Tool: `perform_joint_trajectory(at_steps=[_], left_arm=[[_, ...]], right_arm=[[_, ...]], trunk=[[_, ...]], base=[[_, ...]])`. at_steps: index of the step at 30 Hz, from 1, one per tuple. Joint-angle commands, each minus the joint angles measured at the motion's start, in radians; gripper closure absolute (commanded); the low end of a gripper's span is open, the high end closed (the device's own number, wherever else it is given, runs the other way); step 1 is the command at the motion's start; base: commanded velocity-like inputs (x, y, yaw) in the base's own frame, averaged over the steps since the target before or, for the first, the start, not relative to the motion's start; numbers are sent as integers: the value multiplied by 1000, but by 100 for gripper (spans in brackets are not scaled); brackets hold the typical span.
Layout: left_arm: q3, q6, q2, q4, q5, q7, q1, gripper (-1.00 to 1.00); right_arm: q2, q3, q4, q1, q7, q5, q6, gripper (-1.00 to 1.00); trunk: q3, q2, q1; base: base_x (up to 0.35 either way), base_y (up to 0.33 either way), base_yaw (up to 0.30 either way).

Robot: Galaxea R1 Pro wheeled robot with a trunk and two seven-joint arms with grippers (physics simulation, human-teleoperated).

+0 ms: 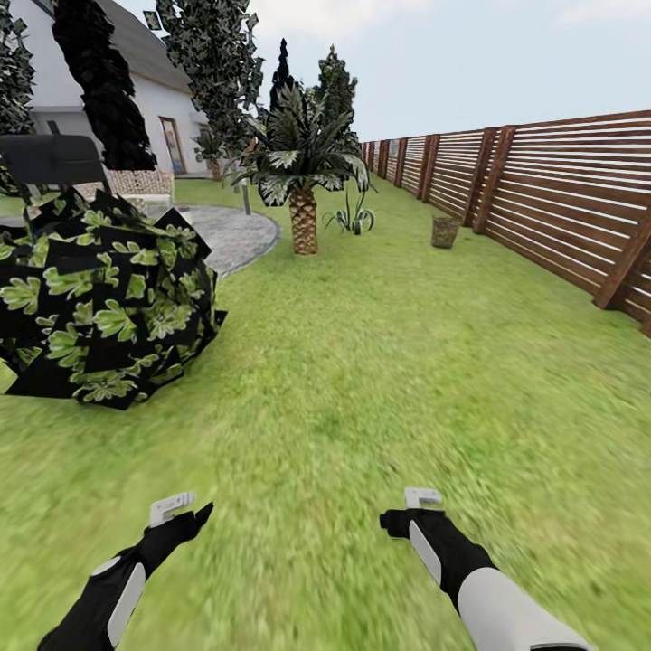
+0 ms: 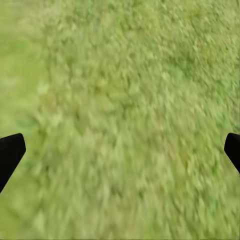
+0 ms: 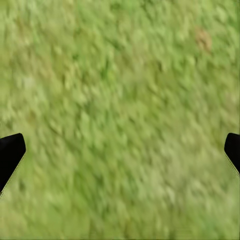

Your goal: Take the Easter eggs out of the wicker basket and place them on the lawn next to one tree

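Observation:
The wicker basket (image 1: 444, 231) stands far ahead on the lawn (image 1: 362, 362), close to the wooden fence; it is small from here, and the eggs do not show. A tree (image 1: 217, 63) with dark blocky leaves rises at the back left, near the house. My left gripper (image 1: 176, 511) and right gripper (image 1: 421, 500) hang low over the grass in the near foreground, far from the basket. In both wrist views the black fingertips (image 2: 10, 152) (image 3: 10, 152) sit wide apart at the edges, with only grass between them: both are open and hold nothing.
A large dark leafy bush (image 1: 99, 307) sits on the left. A palm (image 1: 303, 181) and a small spiky plant (image 1: 353, 217) stand ahead beside a grey paved patch (image 1: 231, 235). The slatted fence (image 1: 561, 199) runs along the right. A white house (image 1: 154, 99) is at the back left.

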Motion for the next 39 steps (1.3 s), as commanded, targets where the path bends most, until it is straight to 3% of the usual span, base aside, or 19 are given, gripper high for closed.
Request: perform_joint_trajectory(at_steps=[1, 4, 6, 9, 10, 17, 21, 25, 28, 33, 37, 39], left_arm=[[3, 10, 0, 1, 10, -6, -1, -100], [3, 10, 0, 10, 9, -4, 0, -100], [3, 5, -1, 82, 8, -5, 1, -100], [0, -1, -13, 188, 6, -6, 1, -100], [-6, -4, -17, 263, 5, -6, 1, -100], [-11, -23, -21, 429, 4, -6, 2, -100], [-23, -82, -34, 481, 3, -7, 3, -100], [-73, -108, -39, 501, 4, -6, 4, -100], [-89, -121, -39, 505, 4, -4, 4, -100], [-93, -125, -40, 507, 4, 1, 4, -100], [-94, -124, -40, 510, 6, 3, 5, -100], [-93, -125, -43, 576, 7, 4, 7, -100]], right_arm=[[1, 0, 0, 0, -6, -7, 4, -100], [1, 0, 11, 7, -5, -7, -19, -100], [1, 1, 37, 13, -6, -7, -105, -100], [-2, 1, 93, 19, -6, -6, -173, -100], [-4, 2, 166, 23, -6, -1, -214, -100], [-11, 3, 399, 37, -7, 3, -386, -100], [-9, 3, 423, 97, -7, 17, -413, -100], [-10, 3, 424, 107, -7, 19, -415, -100], [-14, 3, 427, 110, -6, 18, -415, -100], [-16, 4, 430, 113, -6, 16, -416, -100], [-14, 3, 429, 149, -6, 18, -445, -100], [-15, 3, 431, 167, -6, 16, -466, -100]], trunk=[[0, 0, 0], [2, 0, 0], [4, 0, 0], [7, 0, 0], [8, 0, 0], [12, 0, 0], [16, 0, 0], [18, 0, 0], [18, 0, 0], [18, 0, 0], [18, 0, 0], [18, 0, 0]], base=[[321, 0, -106], [321, 0, -173], [321, 0, -214], [316, 0, -222], [277, 0, -202], [177, 0, -194], [132, 0, -217], [172, 0, -108], [201, 0, -21], [220, 0, -3], [229, 0, 0], [229, 0, 0]])
